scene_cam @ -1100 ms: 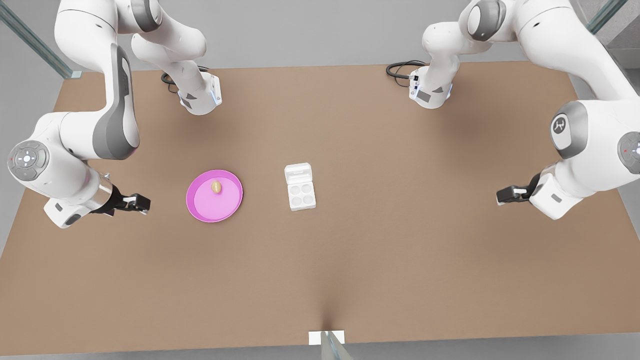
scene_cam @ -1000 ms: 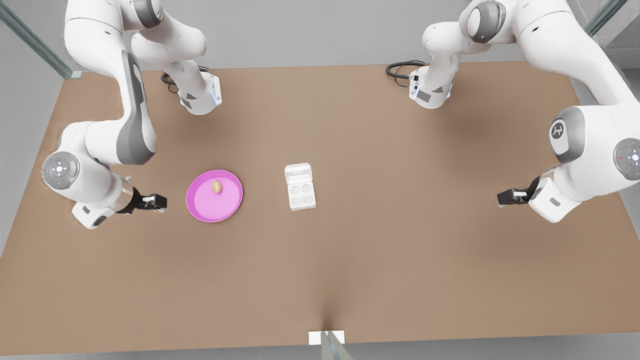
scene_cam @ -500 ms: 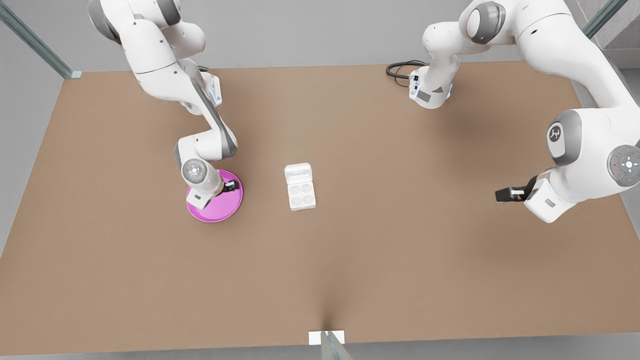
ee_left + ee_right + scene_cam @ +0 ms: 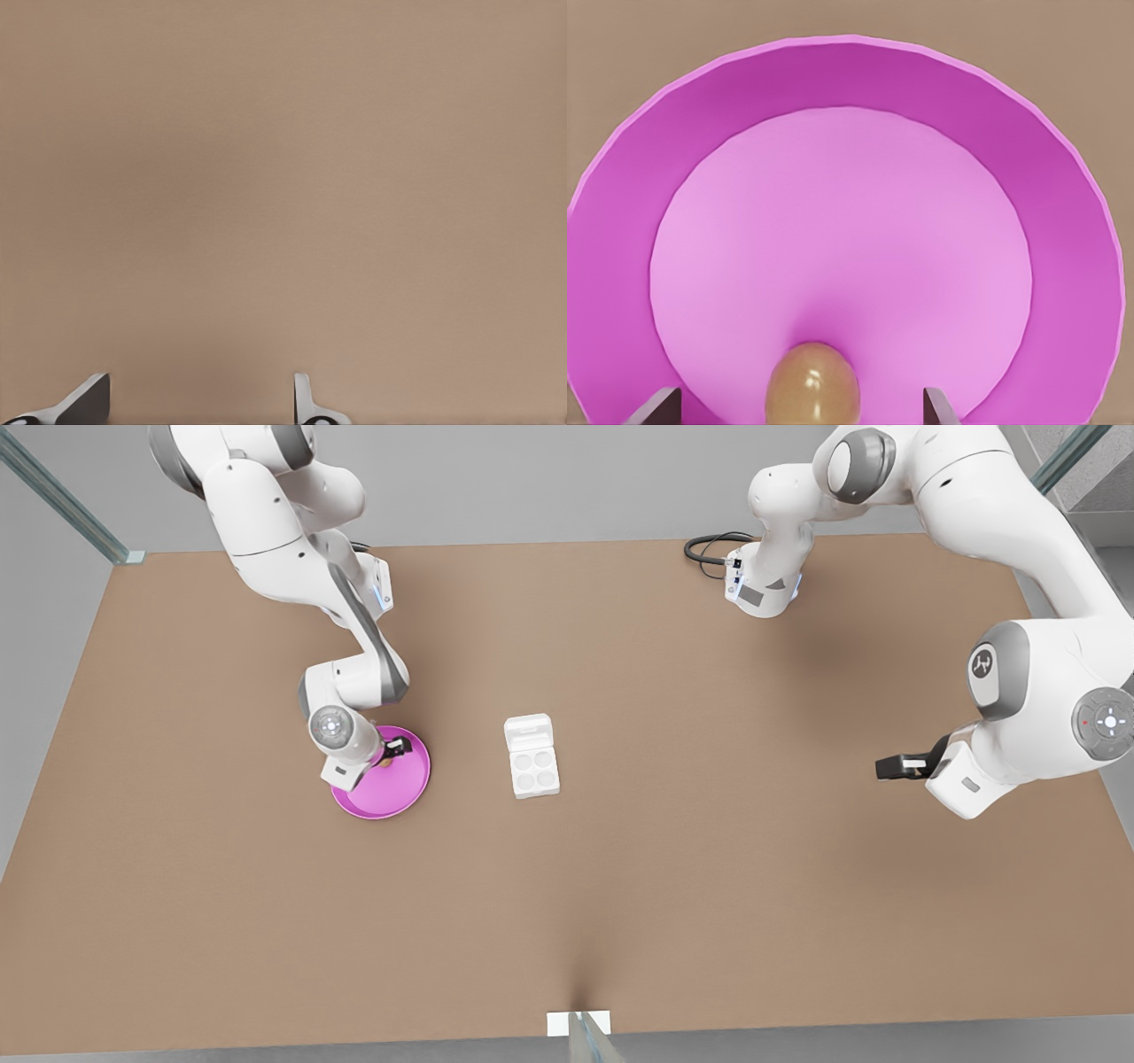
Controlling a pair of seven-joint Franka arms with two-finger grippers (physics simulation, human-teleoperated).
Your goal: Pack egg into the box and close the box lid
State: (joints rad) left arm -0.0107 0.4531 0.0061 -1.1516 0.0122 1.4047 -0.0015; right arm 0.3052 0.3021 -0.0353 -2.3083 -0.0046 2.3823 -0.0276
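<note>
The right tool is seen low over the pink plate, on the front view's left, and its fingers are held apart with the egg between them, not clamped. The egg is lying on the flat middle of the plate, away from the raised rim. The box is placed well apart from the plate, toward the front view's right, with its four cups uncovered and the box lid laid open behind them. Bare table is left between plate and box. The left tool is kept waiting far at the front view's right, its fingers apart over bare table.
</note>
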